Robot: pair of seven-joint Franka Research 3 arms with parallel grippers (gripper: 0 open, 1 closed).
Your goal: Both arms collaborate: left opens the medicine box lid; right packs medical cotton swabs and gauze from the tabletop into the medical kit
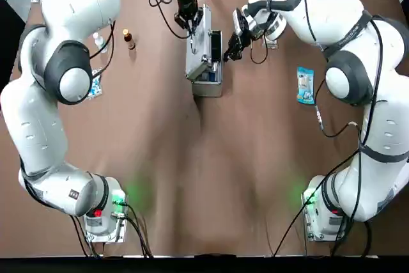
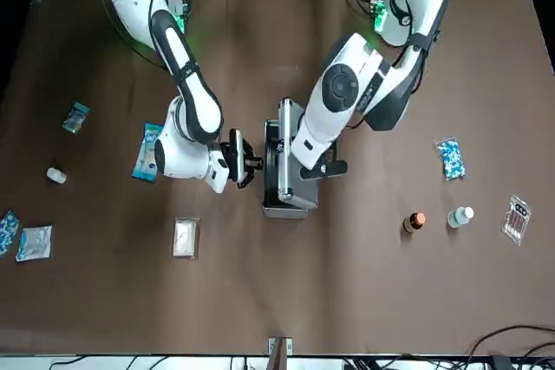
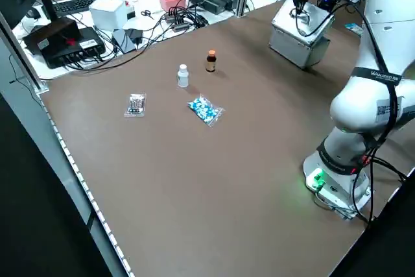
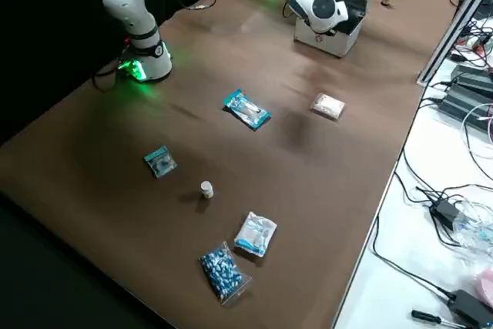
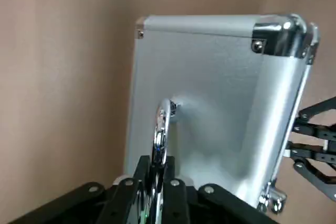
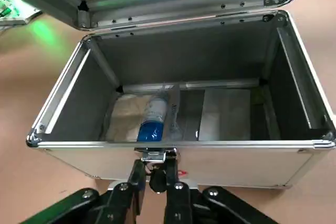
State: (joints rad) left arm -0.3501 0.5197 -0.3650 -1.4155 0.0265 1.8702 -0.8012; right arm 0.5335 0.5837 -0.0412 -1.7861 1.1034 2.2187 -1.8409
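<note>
Left jaws hold the open silver lid by its handle; right jaws are at the front of the case.

Top view: the left jaws [image 1: 190,30] are beside the raised medicine box lid [image 1: 199,46]. The right jaws [image 1: 229,54] are across from them, beside the medicine box [image 1: 209,88], which is also the medical kit. The medical cotton swabs, a blue-and-white packet [image 1: 305,85], lie on the bench [image 1: 172,177] well apart from the right jaws, on the side away from the case.

Front view: the swabs lie near the right jaws, just beside that arm. The gauze, a small white pack [image 2: 186,237], lies farther from them, toward the camera. Beyond the left jaws, on the side away from the case, are a brown bottle [image 2: 414,222] and a white bottle [image 2: 460,217].

Left side view: a blue-white speckled packet [image 3: 206,110] and a clear packet [image 3: 135,105] lie well apart from the left jaws.

Right side view: swabs and gauze lie flat on the bench, outside the case.

Left wrist view: the left jaws are closed around the metal handle [image 5: 161,132].

Right wrist view: the right jaws are at the front latch [image 6: 153,156]; whether they grip it, I cannot tell. Past them, inside the case, lies a white-and-blue item [image 6: 154,119].
</note>
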